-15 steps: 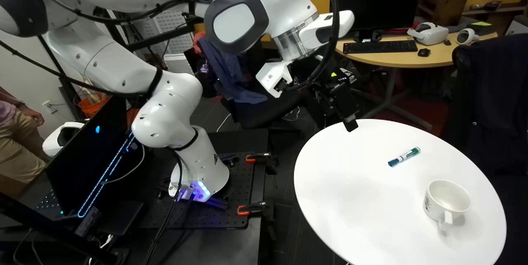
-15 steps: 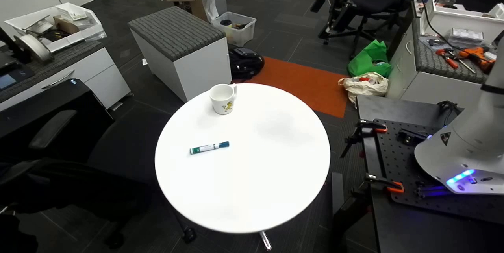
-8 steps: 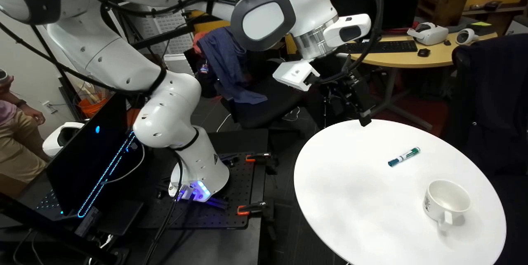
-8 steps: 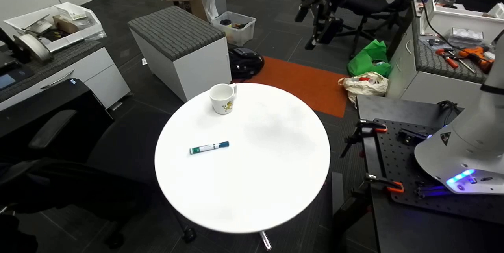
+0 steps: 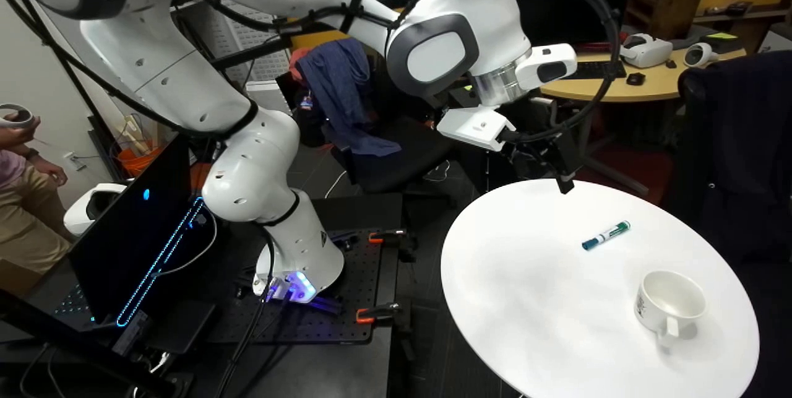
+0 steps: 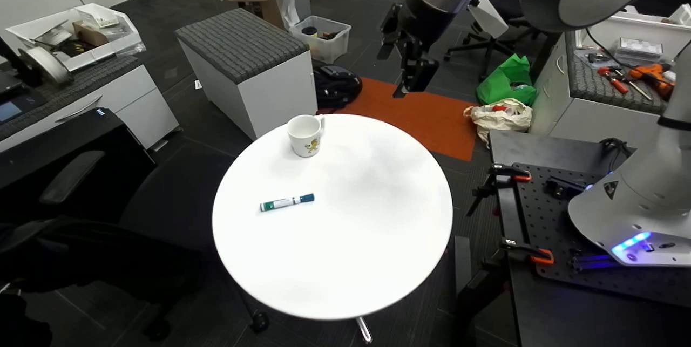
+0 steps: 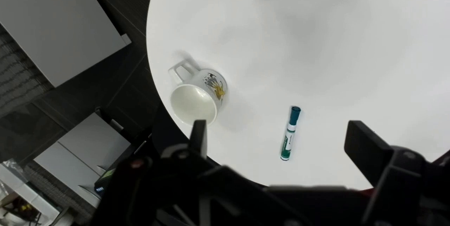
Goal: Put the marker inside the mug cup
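Below end effector (image 7: 277, 127), apart — marker (image 7: 289, 135)

Marker (image 6: 287, 203) flat, white mug (image 6: 304, 142) upright

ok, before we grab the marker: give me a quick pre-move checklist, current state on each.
1. Gripper open: ok, fingers wide apart in the wrist view.
2. Marker lying on the table: ok, on its side in all three views.
3. Gripper down at the marker: not ok, it hangs apart from it in both exterior views.
4. Mug upright, mouth uncovered: ok.
5. Marker and mug apart: ok, not touching.
6. Marker's cap tight: cannot tell; it is on, but tightness doesn't show.
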`<state>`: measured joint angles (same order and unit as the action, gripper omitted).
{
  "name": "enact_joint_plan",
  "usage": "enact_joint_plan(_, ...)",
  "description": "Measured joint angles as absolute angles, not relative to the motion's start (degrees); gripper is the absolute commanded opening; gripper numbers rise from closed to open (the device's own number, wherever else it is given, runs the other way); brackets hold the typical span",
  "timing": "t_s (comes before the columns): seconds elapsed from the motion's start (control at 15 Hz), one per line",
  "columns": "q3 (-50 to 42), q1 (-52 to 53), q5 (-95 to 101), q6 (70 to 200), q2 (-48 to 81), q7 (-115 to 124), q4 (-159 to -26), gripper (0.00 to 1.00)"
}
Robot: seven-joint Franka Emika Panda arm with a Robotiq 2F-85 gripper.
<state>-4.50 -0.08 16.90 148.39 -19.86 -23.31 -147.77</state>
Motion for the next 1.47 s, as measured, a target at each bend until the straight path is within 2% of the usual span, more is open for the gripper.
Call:
enact_joint_plan(1.0,-0.71,0.92,19.78,150.68,-4.55,-23.22,-140.99,1.0)
enact_joint_plan(1.47,-0.68,0.89,19.82,150.68,-3.91,-23.22,-140.82,1.0)
